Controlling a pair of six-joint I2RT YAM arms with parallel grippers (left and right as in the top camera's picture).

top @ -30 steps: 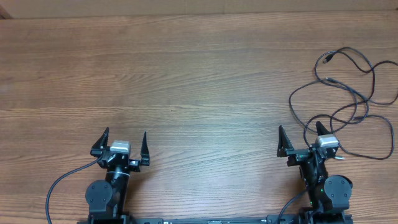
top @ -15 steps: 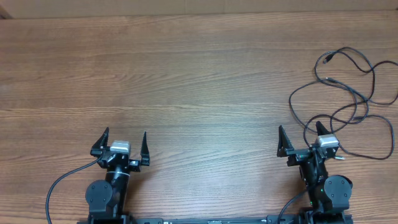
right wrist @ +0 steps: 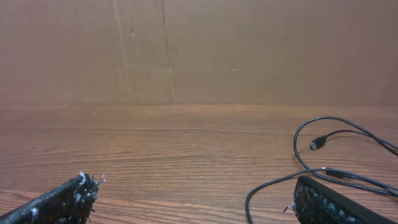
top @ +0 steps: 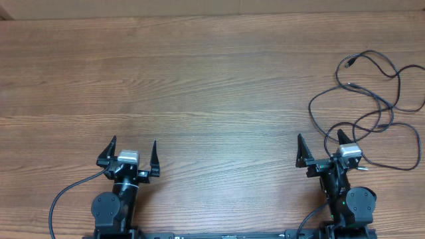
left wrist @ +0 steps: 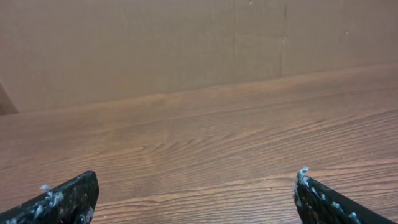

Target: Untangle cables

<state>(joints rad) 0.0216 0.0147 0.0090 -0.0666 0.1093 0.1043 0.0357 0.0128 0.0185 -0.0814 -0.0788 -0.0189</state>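
Note:
The cables (top: pixel 372 99) are thin black cords lying in long loose overlapping loops at the right side of the table, with small plugs at the far end (top: pixel 350 63). Their near loops reach down beside my right gripper (top: pixel 322 147), which is open and empty, its right finger next to a loop. In the right wrist view the cables (right wrist: pixel 323 168) curve past the right finger of that gripper (right wrist: pixel 196 190). My left gripper (top: pixel 131 150) is open and empty at the front left, far from the cables; the left wrist view shows its gripper (left wrist: pixel 196 186) over bare wood.
The wooden table (top: pixel 199 86) stretches wide between and beyond the arms. A brown cardboard wall (right wrist: pixel 199 50) stands along the table's far edge. Thicker black robot wires (top: pixel 66 196) hang by the arm bases at the front edge.

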